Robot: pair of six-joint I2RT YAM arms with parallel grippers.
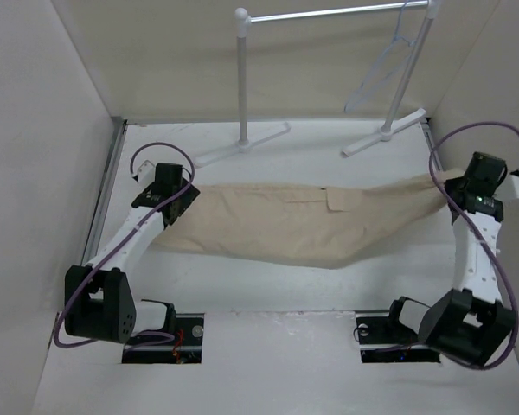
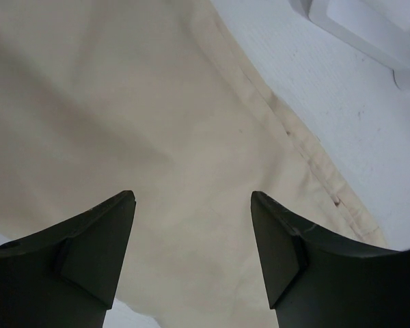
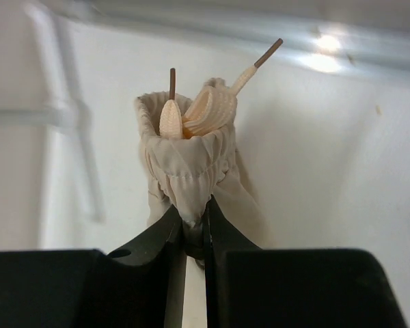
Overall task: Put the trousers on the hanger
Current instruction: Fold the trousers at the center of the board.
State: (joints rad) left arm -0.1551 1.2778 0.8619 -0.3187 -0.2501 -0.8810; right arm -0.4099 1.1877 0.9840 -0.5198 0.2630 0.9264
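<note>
Nearest the lens in the left wrist view, your left gripper (image 2: 191, 229) shows both dark fingers (image 2: 89, 260) standing well apart with nothing between them. The tan cloth of the trousers (image 2: 123, 102) spreads beneath, its seamed edge running along the white table (image 2: 342, 123).

In the right wrist view, your right gripper (image 3: 195, 222) has its jaws pressed together on a small gathered bunch of the waistband. The two ends of the drawstring (image 3: 215, 106) poke up above the bunch.

From the top camera, the trousers stretch across the table between the two arms. One end lies under the left gripper, and the other is drawn up to the right gripper at the right edge. The hanger (image 1: 382, 65) hangs from the rail of the rack (image 1: 242, 86) at the far right, apart from the cloth.

Risks, as judged:
- **Slipping:** the right pinch holds only a narrow fold, so the cloth's weight could pull it free if you lift.
- **Dragging:** with the left jaws apart, that end has no support and would likely drag or bunch.
- **Hanger:** it hangs loose on the rail, so a brush from cloth or arm could set it swinging or unhook it.
- **Drawstring:** the loose ends could snag.

No brand, label or legible writing appears in any view.
</note>
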